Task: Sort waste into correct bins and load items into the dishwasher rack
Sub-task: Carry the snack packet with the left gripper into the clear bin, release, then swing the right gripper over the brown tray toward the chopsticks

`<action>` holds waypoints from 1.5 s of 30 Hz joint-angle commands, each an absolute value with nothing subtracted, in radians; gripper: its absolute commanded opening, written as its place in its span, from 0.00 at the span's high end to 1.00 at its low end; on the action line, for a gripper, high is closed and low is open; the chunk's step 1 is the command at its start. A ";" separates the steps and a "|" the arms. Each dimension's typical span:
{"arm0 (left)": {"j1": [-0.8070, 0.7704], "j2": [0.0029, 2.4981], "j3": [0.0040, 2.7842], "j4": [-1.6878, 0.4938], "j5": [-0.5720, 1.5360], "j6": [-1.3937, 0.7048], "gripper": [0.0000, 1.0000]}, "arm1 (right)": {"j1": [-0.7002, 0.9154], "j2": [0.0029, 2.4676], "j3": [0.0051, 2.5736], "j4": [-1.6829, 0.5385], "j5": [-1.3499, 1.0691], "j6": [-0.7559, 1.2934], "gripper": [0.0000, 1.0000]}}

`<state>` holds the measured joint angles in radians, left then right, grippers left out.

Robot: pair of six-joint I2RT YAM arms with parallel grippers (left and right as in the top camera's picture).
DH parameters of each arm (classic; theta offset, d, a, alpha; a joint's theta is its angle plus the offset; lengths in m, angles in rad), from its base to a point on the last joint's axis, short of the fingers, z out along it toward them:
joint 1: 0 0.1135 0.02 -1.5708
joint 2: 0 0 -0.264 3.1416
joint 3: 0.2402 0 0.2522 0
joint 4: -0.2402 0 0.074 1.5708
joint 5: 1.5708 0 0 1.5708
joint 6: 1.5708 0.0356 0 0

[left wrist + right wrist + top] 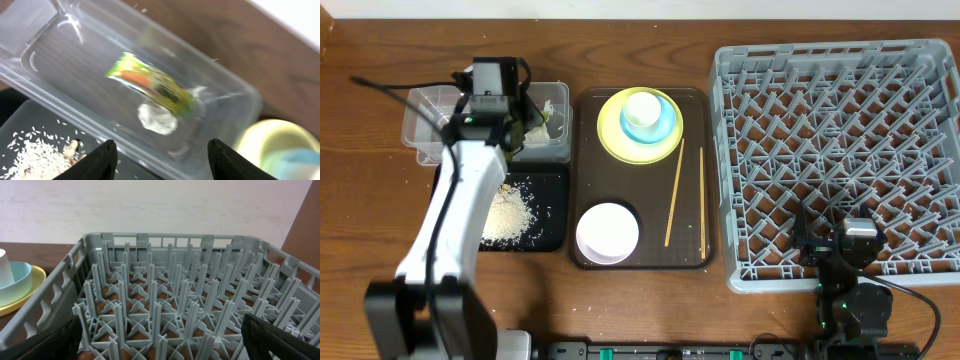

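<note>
My left gripper (162,146) hangs open over the near wall of the clear tub (47,92), nothing between its fingers. Inside the tub, the yellow-green wrapper (150,86) shows blurred, free of the gripper, just above the crumpled white tissue (157,119). Overhead, the left gripper (525,128) covers most of the clear tub (425,125). Rice crumbs (508,212) lie in the black tray (548,190). My right gripper (161,330) stands open at the near edge of the grey rack (160,275), which holds nothing.
A brown tray (640,190) between the bins and the rack (840,150) carries a yellow plate (612,135) with a light blue bowl (662,125) and white cup (642,108) on it, a white bowl (607,232) and two chopsticks (674,195).
</note>
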<state>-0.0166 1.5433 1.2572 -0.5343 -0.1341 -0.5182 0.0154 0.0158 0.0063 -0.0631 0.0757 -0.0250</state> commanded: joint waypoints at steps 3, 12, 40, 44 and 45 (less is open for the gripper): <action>-0.012 1.423 1.272 -0.548 -0.090 -0.498 0.20 | 0.016 0.015 0.005 -0.065 0.077 -0.007 0.01; -0.012 1.418 1.272 -0.549 -0.090 -0.498 0.14 | 0.016 0.015 0.005 -0.065 0.077 -0.007 0.01; -0.012 1.418 1.272 -0.549 -0.090 -0.498 0.06 | 0.016 0.015 0.009 -0.004 -0.132 0.343 0.01; -0.012 1.418 1.272 -0.549 -0.090 -0.498 0.06 | 0.016 0.024 0.075 -0.065 -0.115 0.344 0.01; -0.012 1.418 1.272 -0.549 -0.089 -0.498 0.06 | 0.016 0.037 0.109 -0.105 -0.107 0.344 0.01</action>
